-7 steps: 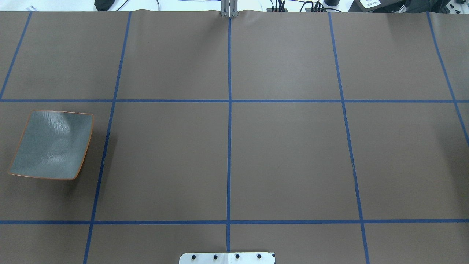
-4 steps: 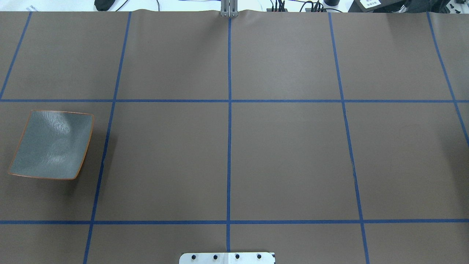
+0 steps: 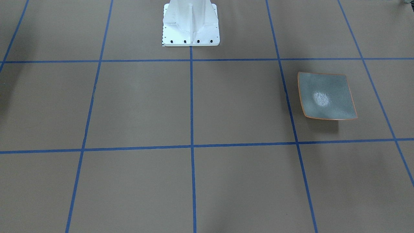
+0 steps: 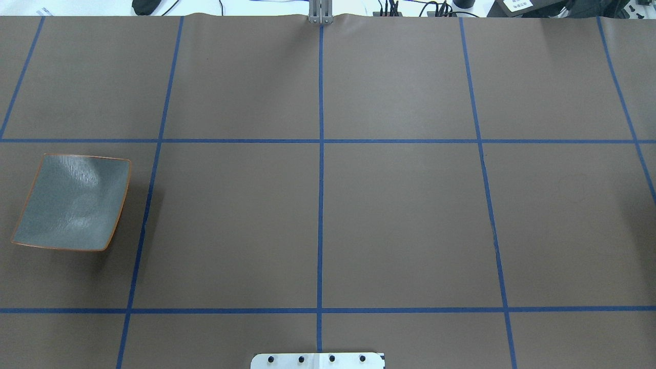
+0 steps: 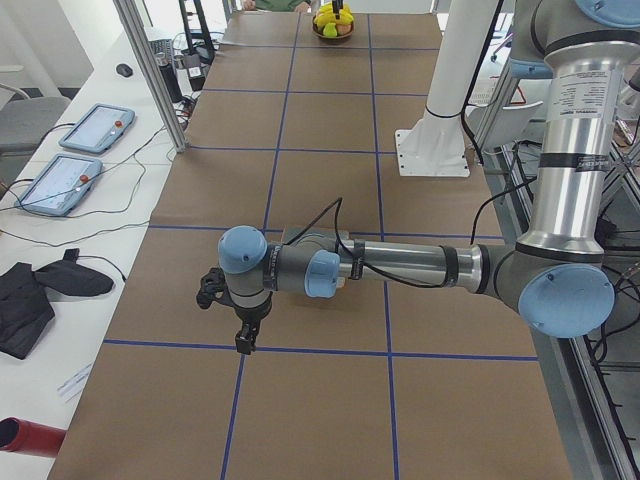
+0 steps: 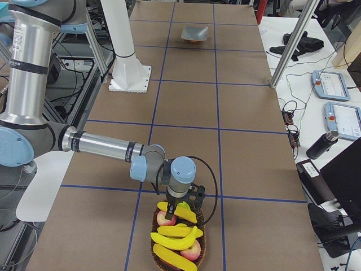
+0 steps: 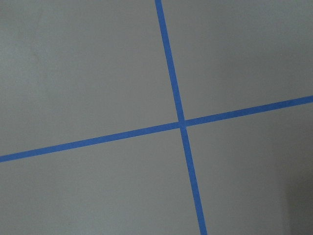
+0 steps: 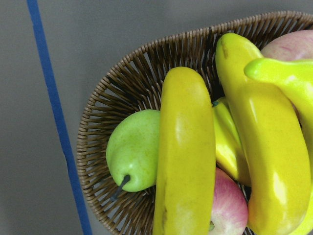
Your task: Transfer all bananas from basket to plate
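Right gripper [image 6: 180, 208] over basket [image 8: 122, 83], open. Centre your jaws across top banana [image 8: 186, 156] mid-length; avoid the pear [image 8: 133, 149]; lift straight up.

Table view | I see a table [image 4: 400, 215] under brown covering, gridded with blue tape [image 4: 321, 205] | left end: square grey-green plate [image 4: 72, 202] lies flat | right end: wicker basket [image 8: 100, 117] stands just beside a tape line | robot side, middle: white pedestal [image 3: 190, 26] bolted down

Bananas [image 8: 186, 156] lie in the wicker basket [image 8: 142, 68], plate [image 4: 72, 202] well apart.
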{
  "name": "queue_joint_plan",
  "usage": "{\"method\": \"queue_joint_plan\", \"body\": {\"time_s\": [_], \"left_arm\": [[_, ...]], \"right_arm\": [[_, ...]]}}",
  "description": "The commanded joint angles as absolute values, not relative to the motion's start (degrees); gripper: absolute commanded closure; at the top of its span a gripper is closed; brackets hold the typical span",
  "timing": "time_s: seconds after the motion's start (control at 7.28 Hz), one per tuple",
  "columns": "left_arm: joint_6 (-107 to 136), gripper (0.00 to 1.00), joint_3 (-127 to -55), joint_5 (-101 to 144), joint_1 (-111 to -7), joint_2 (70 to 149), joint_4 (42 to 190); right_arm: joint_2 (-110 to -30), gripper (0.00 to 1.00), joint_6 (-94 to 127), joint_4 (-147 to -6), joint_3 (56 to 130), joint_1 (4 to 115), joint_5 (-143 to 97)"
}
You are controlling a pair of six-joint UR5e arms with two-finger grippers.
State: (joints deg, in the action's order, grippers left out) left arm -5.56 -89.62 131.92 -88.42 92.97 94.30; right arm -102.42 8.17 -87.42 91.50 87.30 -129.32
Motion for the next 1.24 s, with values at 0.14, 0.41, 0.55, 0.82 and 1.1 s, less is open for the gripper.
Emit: {"method": "queue_joint_plan", "body": {"time_s": [0.14,0.41,0.55,0.82,1.1], "left_arm": [[-5.6,0.0,-89.6,131.9,-88.4,93.0,95.8],[-5.6,0.0,-89.6,131.9,-88.4,93.2,95.9],[-5.8,0.0,-89.6,131.9,-88.4,93.2,95.9],[-5.7,0.0,-89.5,131.9,-88.4,93.3,97.0],[-5.7,0.0,-89.4,131.9,-88.4,93.0,97.9]], "right_arm": [[-102.6,0.01,8.2,-87.8,90.8,86.4,-129.6],[-102.4,0.01,8.1,-87.5,88.9,85.5,-129.4],[-102.4,0.01,8.1,-87.5,88.4,85.2,-129.4],[-102.4,0.01,8.1,-87.5,88.2,85.0,-129.4],[-102.3,0.04,8.1,-87.5,87.5,85.0,-129.4]]}}
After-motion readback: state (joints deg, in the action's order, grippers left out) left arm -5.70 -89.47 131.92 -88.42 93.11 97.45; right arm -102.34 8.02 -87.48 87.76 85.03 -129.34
